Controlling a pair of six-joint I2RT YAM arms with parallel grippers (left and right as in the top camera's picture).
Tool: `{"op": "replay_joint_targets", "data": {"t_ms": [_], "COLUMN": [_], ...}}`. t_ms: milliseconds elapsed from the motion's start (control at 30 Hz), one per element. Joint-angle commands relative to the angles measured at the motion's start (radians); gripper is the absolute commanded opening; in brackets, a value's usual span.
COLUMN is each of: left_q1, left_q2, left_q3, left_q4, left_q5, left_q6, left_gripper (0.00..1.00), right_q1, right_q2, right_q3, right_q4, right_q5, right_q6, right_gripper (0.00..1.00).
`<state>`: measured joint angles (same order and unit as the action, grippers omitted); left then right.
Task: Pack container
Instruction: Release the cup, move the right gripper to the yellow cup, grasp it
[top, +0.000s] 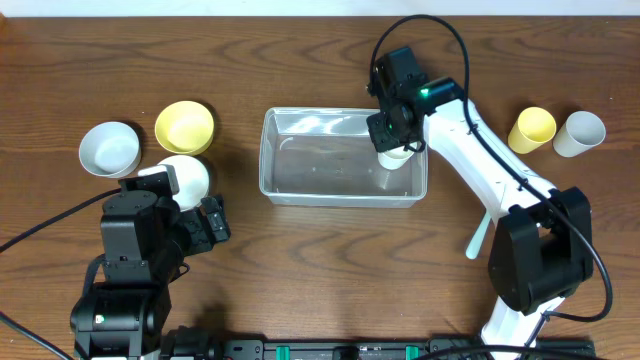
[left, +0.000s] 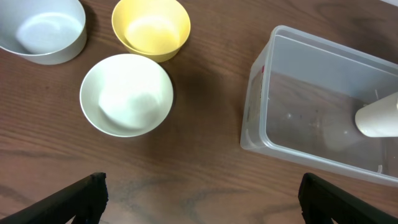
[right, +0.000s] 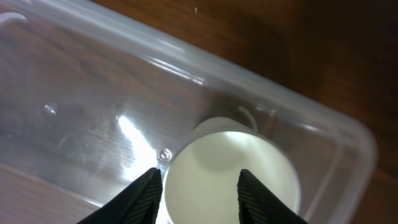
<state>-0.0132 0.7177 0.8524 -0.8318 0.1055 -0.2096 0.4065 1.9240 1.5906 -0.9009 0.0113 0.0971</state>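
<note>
The clear rectangular container (top: 300, 190) stands mid-table and also shows in the left wrist view (left: 261, 81) and the right wrist view (right: 155, 56). A white cup (top: 396, 157) stands upright in its right end, also in the left wrist view (left: 379, 115) and the right wrist view (right: 211, 162). My right gripper (right: 200, 186) hovers over the cup with its fingers apart, one by the rim's outer edge and one over the mouth, gripping nothing. My left gripper (left: 202, 199) is open and empty above bare wood, left of the container.
On the left are a white bowl (top: 110, 148), a yellow bowl (top: 185, 127) and a second white bowl (top: 188, 176) beside my left arm. At the far right lie a yellow cup (top: 531, 129) and a white cup (top: 580, 133). A white utensil (top: 478, 236) lies by the right arm.
</note>
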Motion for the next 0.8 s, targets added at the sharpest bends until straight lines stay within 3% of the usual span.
{"op": "replay_joint_targets", "data": {"t_ms": [0,133,367,567,767], "left_q1": [0.006,0.006,0.006,0.006,0.006], "left_q2": [0.002,0.002,0.002,0.002,0.002], "left_q3": [0.023,0.023,0.023,0.023,0.023], "left_q4": [-0.002,-0.002,-0.002,-0.002,-0.002], "left_q5": [0.007,0.007,0.007,0.007,0.007], "left_q6": [-0.005,-0.005,-0.005,-0.005,-0.006], "left_gripper": [0.98,0.98,0.98,0.98,0.98], "right_q1": [-0.019,-0.072,-0.304,-0.483,-0.559], "right_q2": [-0.052,-0.108,-0.163,-0.085,0.011], "right_q3": [0.127,0.225,0.243,0.219,0.212], "right_q4": [-0.034,-0.119,-0.202,-0.256,-0.262], "right_q5": [0.050,0.159,0.141,0.119,0.111], "right_q6": [-0.003,0.089,0.114,0.057,0.023], "right_gripper": [0.44,0.61,0.86,0.89,0.87]}}
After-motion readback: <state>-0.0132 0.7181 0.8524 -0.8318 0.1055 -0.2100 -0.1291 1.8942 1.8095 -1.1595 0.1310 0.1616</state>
